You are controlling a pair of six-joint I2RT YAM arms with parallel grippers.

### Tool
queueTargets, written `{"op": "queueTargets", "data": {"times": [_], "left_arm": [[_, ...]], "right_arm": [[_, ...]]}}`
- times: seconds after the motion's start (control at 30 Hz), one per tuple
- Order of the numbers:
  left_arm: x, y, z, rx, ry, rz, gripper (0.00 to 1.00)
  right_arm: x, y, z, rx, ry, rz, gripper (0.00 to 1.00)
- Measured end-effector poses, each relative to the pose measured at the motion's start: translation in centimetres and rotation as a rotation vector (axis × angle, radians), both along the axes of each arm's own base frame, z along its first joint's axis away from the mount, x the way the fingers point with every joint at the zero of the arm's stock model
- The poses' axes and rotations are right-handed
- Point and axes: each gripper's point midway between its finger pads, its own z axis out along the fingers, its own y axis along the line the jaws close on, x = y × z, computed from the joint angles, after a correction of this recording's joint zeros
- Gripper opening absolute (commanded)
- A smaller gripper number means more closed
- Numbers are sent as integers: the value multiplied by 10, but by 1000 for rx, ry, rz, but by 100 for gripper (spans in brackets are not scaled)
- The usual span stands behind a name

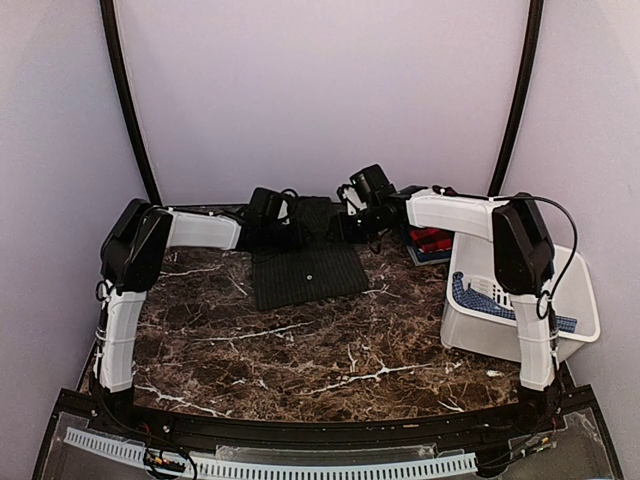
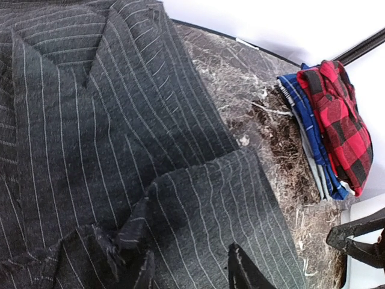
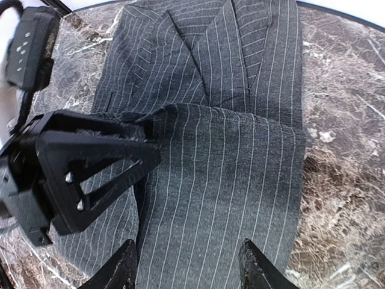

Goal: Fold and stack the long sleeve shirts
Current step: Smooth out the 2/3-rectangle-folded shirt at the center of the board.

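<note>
Pinstripe shirt (image 1: 305, 270): lying partly folded at the far middle of the desk (image 1: 300, 350), with one flap doubled over the body and its edge puckering near the left side.
Plaid shirt (image 2: 340, 120): sitting folded on top of a small pile, over blue cloth (image 2: 304, 120), to the right of the pinstripe shirt and apart from it.
Bin (image 1: 480, 330): standing at the right edge of the desk, holding checked blue cloth.
Left fingers (image 2: 240, 274): standing somewhat parted right at the puckered edge of the flap, seemingly pinching nothing.
Right fingers (image 3: 123, 268): hanging spread above the same flap, gripping nothing.
Risk: dragging the fold open by snagging the puckered edge while lifting away; leaving the flap unpinned and letting it slide crooked; knocking together while working this close over one small patch of cloth.
Arms: both reaching far forward and bending inward, coming in from opposite sides, wrists nearly meeting over the far end of the shirt.
</note>
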Motion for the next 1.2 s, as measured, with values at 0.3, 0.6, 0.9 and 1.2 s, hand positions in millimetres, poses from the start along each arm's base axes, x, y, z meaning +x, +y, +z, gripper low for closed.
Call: {"op": "queueTargets", "data": {"times": [0.3, 0.6, 0.9, 1.2], "left_arm": [[17, 3, 26, -95, -53, -37, 47], [1, 30, 43, -141, -65, 14, 32], [-17, 49, 56, -165, -66, 91, 11], [-16, 30, 14, -161, 14, 62, 9]], "right_arm": [[-2, -5, 16, 2, -26, -5, 55], [-11, -12, 11, -25, -17, 6, 55], [-22, -19, 29, -18, -38, 7, 55], [-29, -23, 39, -10, -47, 8, 55]]}}
